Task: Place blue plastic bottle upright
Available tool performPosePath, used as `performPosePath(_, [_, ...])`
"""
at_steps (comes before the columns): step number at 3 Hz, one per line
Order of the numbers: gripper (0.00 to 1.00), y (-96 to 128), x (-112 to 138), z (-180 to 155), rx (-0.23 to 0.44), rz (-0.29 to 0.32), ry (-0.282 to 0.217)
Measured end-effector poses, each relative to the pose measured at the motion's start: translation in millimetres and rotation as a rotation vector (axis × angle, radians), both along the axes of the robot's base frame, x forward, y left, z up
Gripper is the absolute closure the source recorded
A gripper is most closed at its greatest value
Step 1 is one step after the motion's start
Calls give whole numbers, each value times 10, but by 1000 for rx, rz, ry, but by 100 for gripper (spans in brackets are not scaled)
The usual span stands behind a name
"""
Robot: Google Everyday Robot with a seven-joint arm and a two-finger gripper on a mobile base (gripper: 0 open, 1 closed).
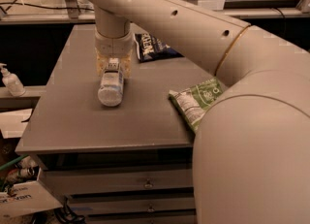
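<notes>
The blue plastic bottle (111, 87) is a small clear ribbed bottle with a white-and-blue label. It lies on its side, its base toward the camera, at or just above the grey table top (77, 121). My gripper (113, 66) comes down from the arm above and is opening around the bottle's upper half, a finger on each side. The bottle's cap is hidden behind the gripper. The big arm fills the right and top of the view.
A dark snack bag (151, 47) lies just behind and right of the gripper. A green chip bag (196, 103) lies at the right, partly under the arm. A white pump dispenser (10, 81) stands on a shelf to the left. Drawers (145, 184) sit below the table front.
</notes>
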State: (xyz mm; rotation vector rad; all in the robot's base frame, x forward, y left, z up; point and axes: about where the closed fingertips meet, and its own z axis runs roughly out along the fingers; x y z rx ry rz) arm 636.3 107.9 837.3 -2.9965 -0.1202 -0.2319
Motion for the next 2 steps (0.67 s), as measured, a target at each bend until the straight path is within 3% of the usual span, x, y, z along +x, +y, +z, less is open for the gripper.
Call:
performPosePath(1, [12, -58, -22, 21, -5, -74, 84])
performPosePath(2, [0, -71, 0, 40, -6, -126, 126])
